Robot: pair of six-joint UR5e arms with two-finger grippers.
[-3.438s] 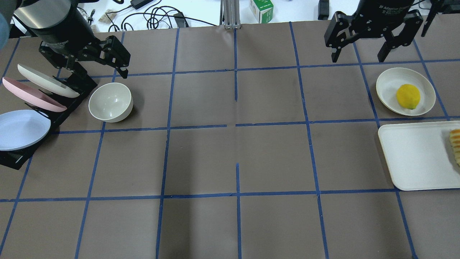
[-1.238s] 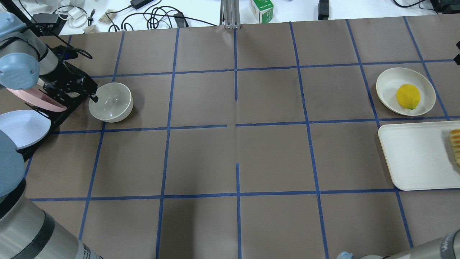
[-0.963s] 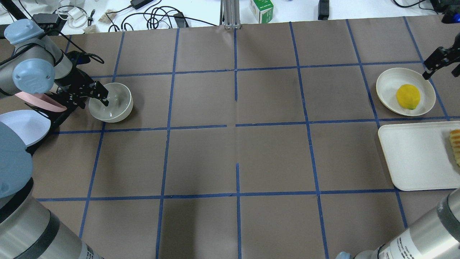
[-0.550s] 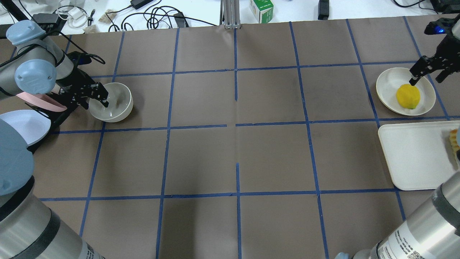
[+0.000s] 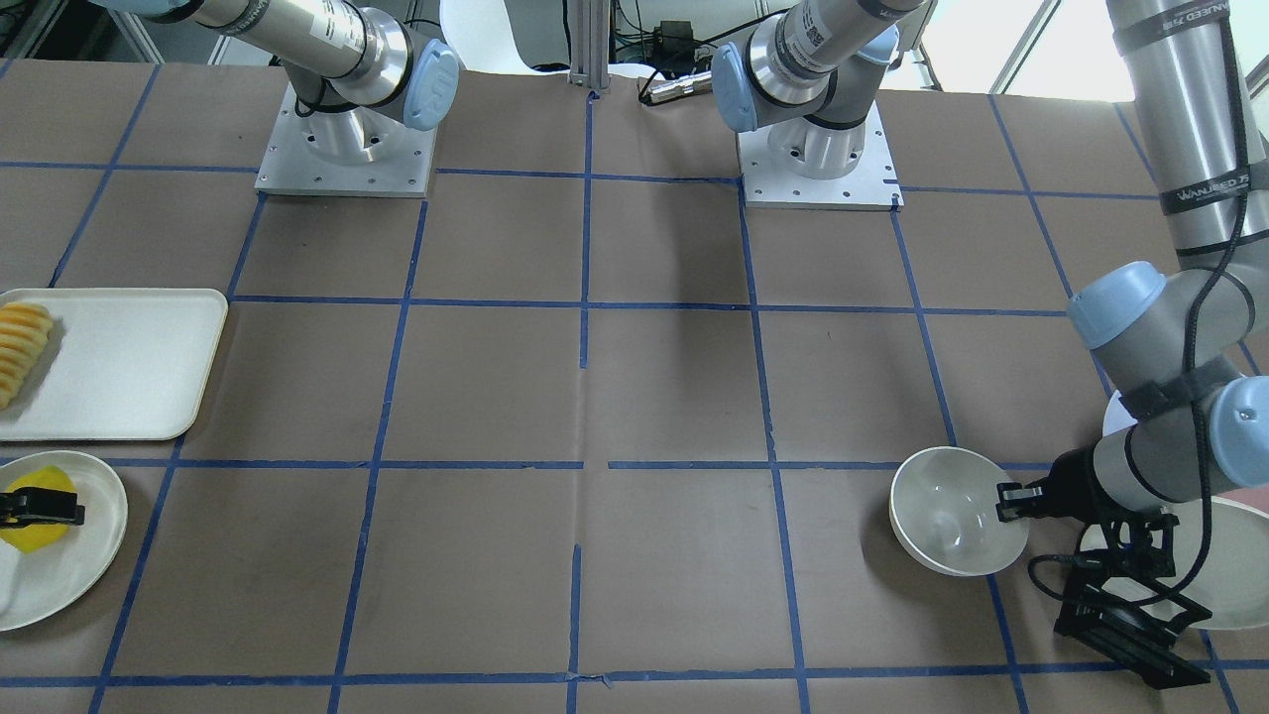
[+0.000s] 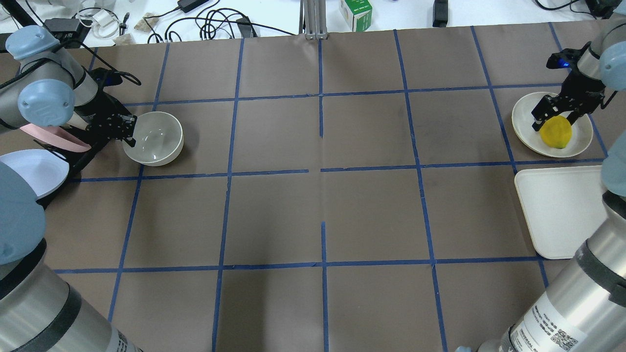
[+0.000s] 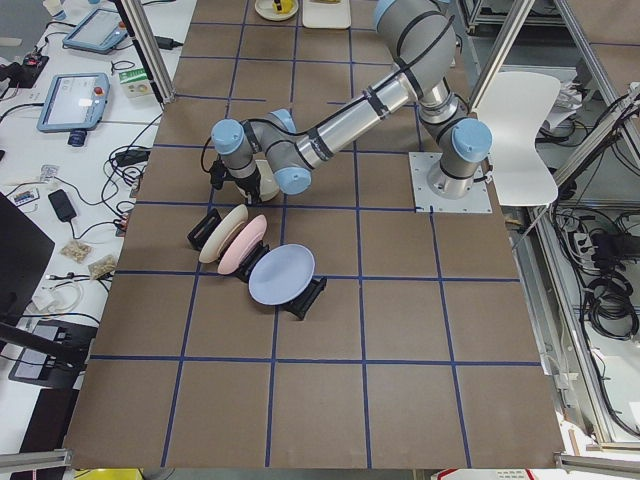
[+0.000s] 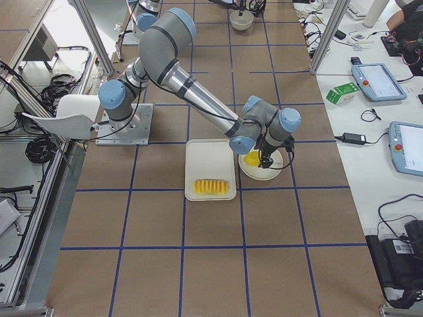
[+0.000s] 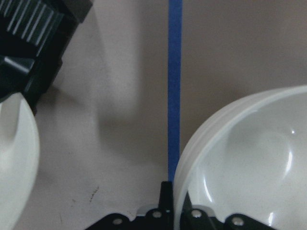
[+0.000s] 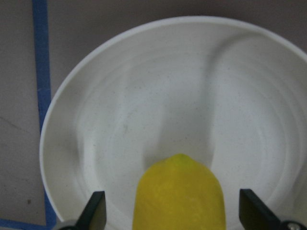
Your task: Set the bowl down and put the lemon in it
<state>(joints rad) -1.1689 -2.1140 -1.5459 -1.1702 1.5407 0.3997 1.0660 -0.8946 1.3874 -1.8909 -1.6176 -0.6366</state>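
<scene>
We see a worktop point(image 6: 323, 195) covered in brown paper and marked into squares by blue tape. Past its far edge, in the overhead view, lies a white bench with black cables and 1 green-and-white box point(image 6: 356, 13). The side views show aluminium frame posts, 1 white chair point(image 7: 525, 130) behind the robot and 2 screens point(image 7: 75, 100) on a side bench.

2 arms rise from 2 metal base plates point(image 5: 345, 159). We count 1 bowl point(image 6: 154, 139), 1 lemon point(image 6: 556, 133), 1 flat cream plate point(image 6: 523, 122), 1 cream tray point(image 6: 557, 210) and 1 ridged yellow-orange sliced piece point(image 5: 22, 347) at the tray's end. A black rack point(image 5: 1130, 635) holds 3 plates on edge: cream point(image 7: 222, 235), pink point(image 7: 248, 245) and pale blue point(image 7: 280, 278).

The bowl sits at the overhead view's far left, just beside the rack. The left hand point(image 6: 129, 137) is clenched on the bowl's left rim, with 1 finger inside the wall and 1 outside.

The lemon lies on the flat plate at the far right, just beyond the tray. The right hand point(image 6: 555, 116) hangs low over it, spread wide, 1 finger point(image 10: 96, 213) on each side of the lemon with a gap showing between each finger and the fruit.
</scene>
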